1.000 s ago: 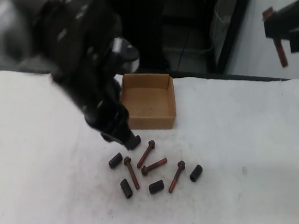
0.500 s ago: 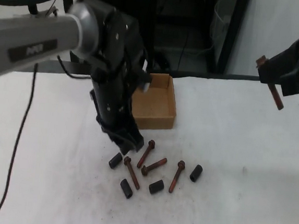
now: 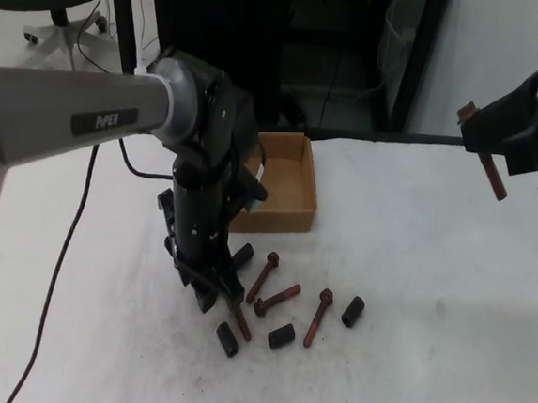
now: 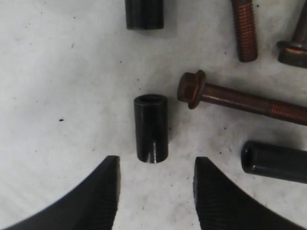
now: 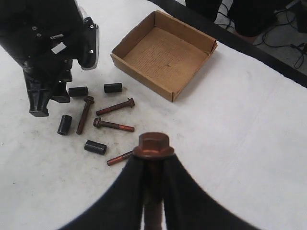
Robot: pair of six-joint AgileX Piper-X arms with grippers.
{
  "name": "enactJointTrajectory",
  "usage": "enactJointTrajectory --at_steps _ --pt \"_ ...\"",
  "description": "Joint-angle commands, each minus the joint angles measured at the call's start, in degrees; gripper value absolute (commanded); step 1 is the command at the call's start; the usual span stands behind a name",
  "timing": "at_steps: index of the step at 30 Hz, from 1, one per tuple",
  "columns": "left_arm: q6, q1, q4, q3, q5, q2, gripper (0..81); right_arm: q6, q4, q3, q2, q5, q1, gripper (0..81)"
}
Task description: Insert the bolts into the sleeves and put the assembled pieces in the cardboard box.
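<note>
— Which step are you on?

— The first pairing, I'd say. Your right gripper [image 5: 153,165] is clamped on a bolt [image 5: 153,145] just below its head, with the threaded end hanging down. It is held high at the right of the bench, well apart from the other parts. Your left gripper [image 4: 156,175] hangs low over the cloth [image 3: 424,366]. Its fingers are spread wide to either side of one end of a lying sleeve [image 4: 151,127] and don't touch it.

— And next?

— As I read it, you close across that sleeve's body. One of the loose bolts [image 4: 240,100] lies with its head just beside the sleeve, so keep your fingers off it. Then lift, and line the bore up with the held bolt's threaded end.

— How many of each?

— Five bolts: the held one and four loose bolts on the cloth [image 5: 85,115] [image 5: 115,106] [image 5: 113,125] [image 5: 119,158].
Five sleeves: the one under your left gripper and four other sleeves [image 5: 113,87] [image 5: 64,124] [image 5: 96,147] [image 3: 353,311].
One cardboard box [image 5: 165,55] sits behind the parts with its floor bare, so nothing is assembled yet.
</note>
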Motion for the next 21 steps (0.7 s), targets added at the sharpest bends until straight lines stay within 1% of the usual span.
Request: enactJointTrajectory --at_steps 1,10,21 --pt "-0.51 -0.22 -1.82 -0.41 -0.69 0.12 45.2 0.43 0.10 -0.26 -0.35 -0.85 -0.22 0.8" --pt "-0.49 -0.22 -5.77 -0.41 -0.69 0.12 45.2 0.43 0.10 -0.26 -0.35 -0.85 -0.22 0.8" --pt "-0.49 -0.22 -4.83 -0.41 0.01 0.12 45.2 0.43 0.10 -0.26 -0.35 -0.85 -0.22 0.8"
